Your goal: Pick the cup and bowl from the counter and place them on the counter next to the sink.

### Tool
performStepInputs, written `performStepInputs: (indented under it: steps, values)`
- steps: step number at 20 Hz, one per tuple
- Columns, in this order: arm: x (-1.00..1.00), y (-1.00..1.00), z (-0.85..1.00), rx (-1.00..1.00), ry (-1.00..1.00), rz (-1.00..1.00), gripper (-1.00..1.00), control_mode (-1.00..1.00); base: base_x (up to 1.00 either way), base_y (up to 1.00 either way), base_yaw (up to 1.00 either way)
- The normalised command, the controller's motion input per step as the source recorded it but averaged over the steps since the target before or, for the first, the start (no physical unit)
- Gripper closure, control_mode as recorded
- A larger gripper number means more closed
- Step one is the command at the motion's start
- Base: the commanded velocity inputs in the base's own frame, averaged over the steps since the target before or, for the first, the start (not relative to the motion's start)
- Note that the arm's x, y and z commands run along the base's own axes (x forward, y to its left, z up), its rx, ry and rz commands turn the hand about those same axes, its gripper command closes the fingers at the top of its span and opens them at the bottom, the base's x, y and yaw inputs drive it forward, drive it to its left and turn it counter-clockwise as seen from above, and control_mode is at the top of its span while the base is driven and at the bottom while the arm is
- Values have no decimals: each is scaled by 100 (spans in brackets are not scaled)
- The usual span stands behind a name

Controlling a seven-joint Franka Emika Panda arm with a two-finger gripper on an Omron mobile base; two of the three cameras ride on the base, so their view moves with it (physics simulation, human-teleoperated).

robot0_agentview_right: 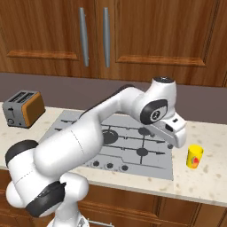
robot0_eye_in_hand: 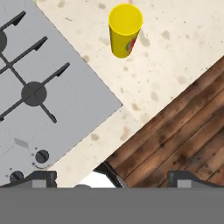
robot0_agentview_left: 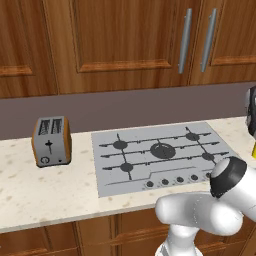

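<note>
The small yellow cup point(robot0_eye_in_hand: 125, 29) with a red-orange mark stands upright on the beige speckled counter point(robot0_eye_in_hand: 175, 39), just right of the grey stove plate. In the right base view the cup point(robot0_agentview_right: 194, 156) sits to the right of and below my white hand point(robot0_agentview_right: 174, 131), which hovers over the stove's right edge. My gripper point(robot0_eye_in_hand: 113, 177) is open wide with nothing between its dark fingertips point(robot0_eye_in_hand: 41, 177), and it is well apart from the cup. The bowl and the sink are out of view.
A grey stove plate point(robot0_agentview_left: 160, 155) with burners and knobs fills the counter's middle. An orange-sided toaster point(robot0_agentview_left: 51, 141) stands at the left. Wooden cabinets with metal handles point(robot0_agentview_right: 83, 35) hang above. The counter's front edge drops to a wood floor point(robot0_eye_in_hand: 183, 140).
</note>
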Motion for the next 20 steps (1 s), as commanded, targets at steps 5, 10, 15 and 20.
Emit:
performStepInputs:
  steps: [5, 10, 15, 20]
  values:
    - [36, 0, 0, -1, -2, 13, -100, -100, 0, 0, 0]
    - [30, 0, -4, 0, 0, 24, -100, -100, 0, 0, 0]
    - [1, -10, -4, 0, 0, 25, -100, -100, 0, 0, 0]
    - [0, -25, -1, 0, 0, 26, -100, -100, 0, 0, 0]
